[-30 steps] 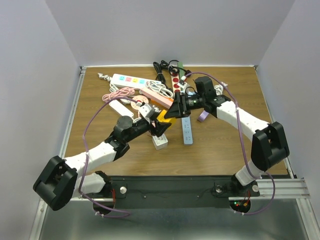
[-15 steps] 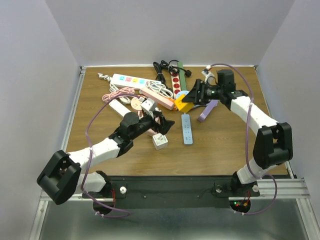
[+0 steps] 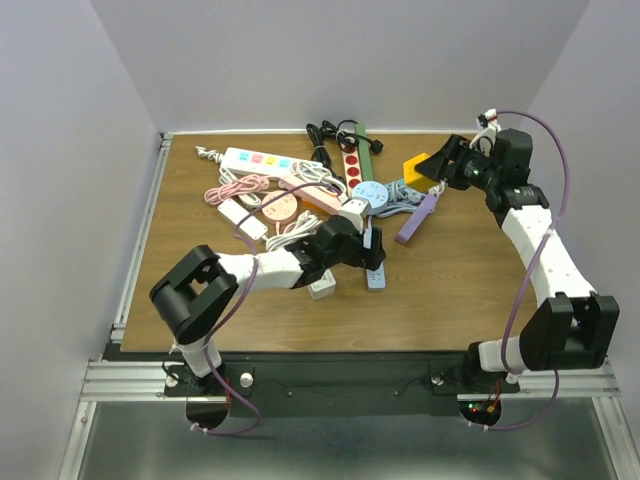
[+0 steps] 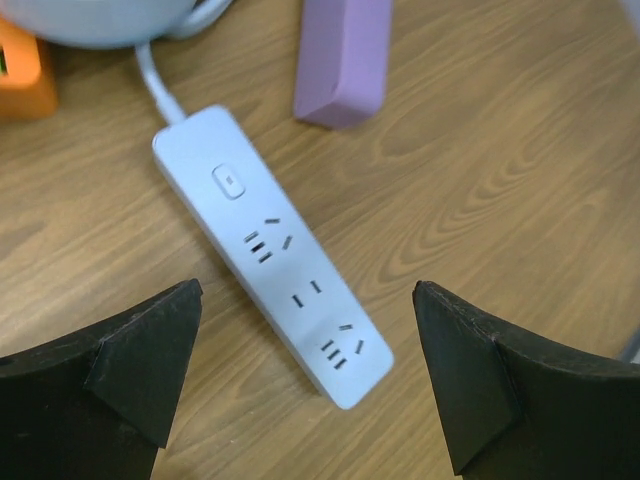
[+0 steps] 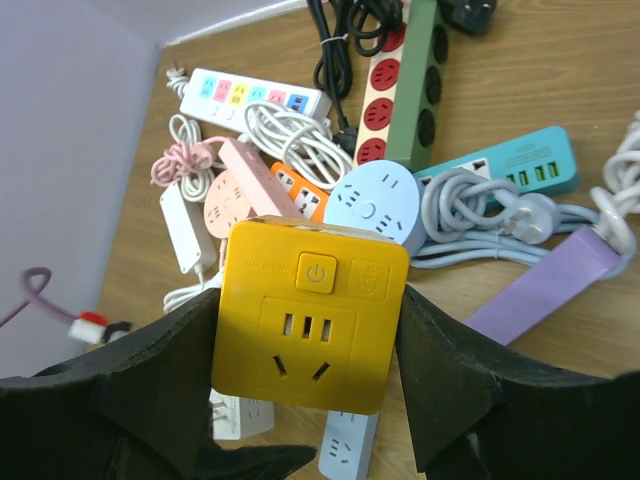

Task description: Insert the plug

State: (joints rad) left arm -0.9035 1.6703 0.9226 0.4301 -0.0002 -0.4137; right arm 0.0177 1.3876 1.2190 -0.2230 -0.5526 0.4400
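Note:
My right gripper (image 5: 310, 372) is shut on a yellow cube socket (image 5: 310, 315), its power button and socket face turned to the wrist camera. In the top view this cube (image 3: 415, 165) hangs above the table's back right, right of the pile. My left gripper (image 4: 310, 380) is open, its jaws wide apart above a pale power strip (image 4: 280, 260) that lies flat on the wood. In the top view that gripper (image 3: 370, 245) sits over the strip (image 3: 375, 272). A white plug block (image 3: 322, 285) with prongs lies just left of it, also low in the right wrist view (image 5: 240, 415).
A pile of strips fills the back middle: a white strip with coloured sockets (image 3: 255, 160), a cream strip with red sockets (image 3: 355, 160), a green strip, a pink strip (image 3: 310, 195), a round pale blue socket (image 5: 372, 205), a teal strip (image 5: 510, 165), a purple strip (image 3: 415, 220) and black cables (image 3: 330, 135).
My right arm has swung from the table's middle to the back right, carrying the yellow cube. My left gripper has opened wide and moved right, over the pale strip.

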